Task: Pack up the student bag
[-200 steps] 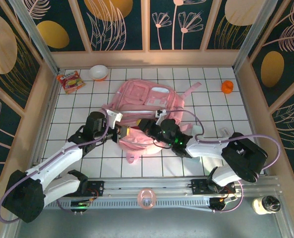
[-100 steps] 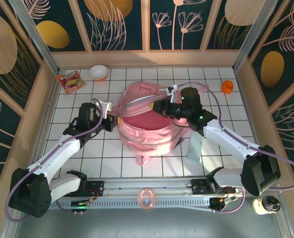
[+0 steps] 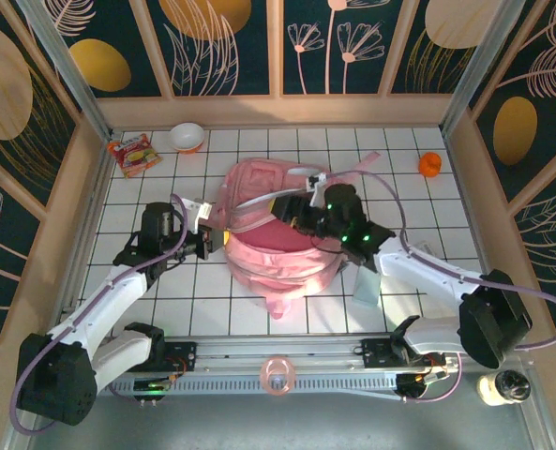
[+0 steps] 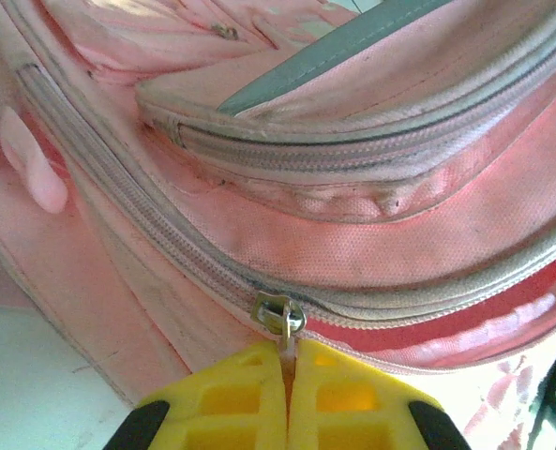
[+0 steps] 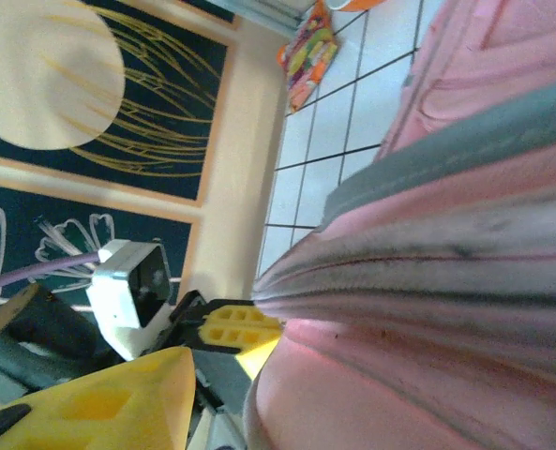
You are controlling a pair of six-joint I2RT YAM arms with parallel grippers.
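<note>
The bag [image 3: 278, 253] is lying mid-worktop [image 3: 446, 206], seemingly soft, light and best gripped by zip or rim; left jaws are pinching its zip pull [image 4: 279, 316] shut, while right jaws, at its rim, are half open and opening.

walls [image 3: 231, 47]: dark floral panels | floor [image 3: 137, 216]: white gridded tiles

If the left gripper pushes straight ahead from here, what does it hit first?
The student bag: the left gripper, shut on its zipper pull, points straight into the zipped fabric just beyond.
</note>
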